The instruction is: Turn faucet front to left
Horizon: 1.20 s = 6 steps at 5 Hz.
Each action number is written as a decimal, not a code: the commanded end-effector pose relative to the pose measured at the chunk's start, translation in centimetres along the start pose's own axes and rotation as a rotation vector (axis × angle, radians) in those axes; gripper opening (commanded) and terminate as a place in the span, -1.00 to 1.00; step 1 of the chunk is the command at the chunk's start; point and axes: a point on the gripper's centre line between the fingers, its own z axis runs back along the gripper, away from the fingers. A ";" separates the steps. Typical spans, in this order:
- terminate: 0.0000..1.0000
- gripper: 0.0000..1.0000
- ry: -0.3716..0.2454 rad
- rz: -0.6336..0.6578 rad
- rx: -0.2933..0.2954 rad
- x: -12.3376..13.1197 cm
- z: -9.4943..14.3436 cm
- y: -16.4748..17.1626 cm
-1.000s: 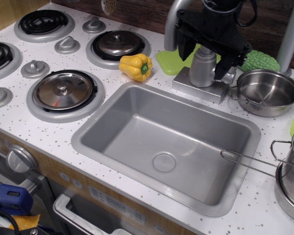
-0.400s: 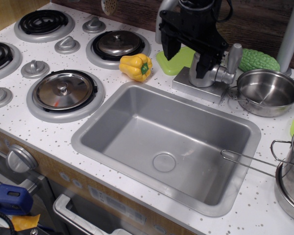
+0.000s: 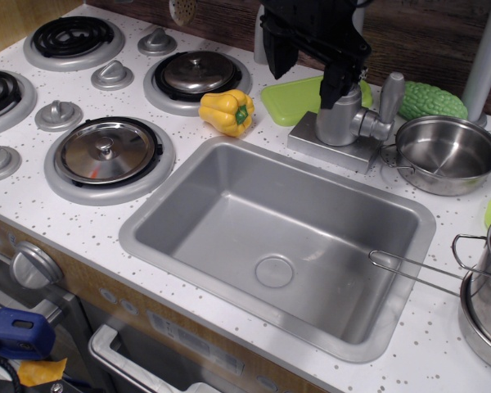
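The silver-grey faucet stands behind the sink on its rectangular base plate (image 3: pixel 331 148). Its cylindrical body (image 3: pixel 339 116) and side lever handle (image 3: pixel 390 92) show. The arched spout is mostly hidden behind the gripper, with only a silver sliver (image 3: pixel 259 39) visible at the gripper's left. My black gripper (image 3: pixel 307 72) hangs over the top of the faucet. Its two fingers are spread, one (image 3: pixel 280 59) on the left and one (image 3: pixel 334 83) just above the body, with nothing between them.
The sink (image 3: pixel 188 192) fills the middle. A yellow pepper (image 3: pixel 227 111), a green board (image 3: pixel 292 100) and a green bumpy vegetable (image 3: pixel 432 100) lie behind it. A steel pot (image 3: pixel 447 152) sits to the right of the faucet, with more pots (image 3: pixel 484 299) at the far right. Lidded burners (image 3: pixel 108 151) are on the left.
The gripper has moved left and toward the back, away from the faucet's body. The spout has swung left with it, and the lever handle is now uncovered.
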 end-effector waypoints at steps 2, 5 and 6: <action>-1.00 1.00 -0.065 -0.047 0.036 1.7 0.7 2.5; -1.00 1.00 -0.131 -0.111 0.074 2.8 -0.1 4.7; -1.00 1.00 -0.141 -0.128 0.071 3.3 -0.5 5.3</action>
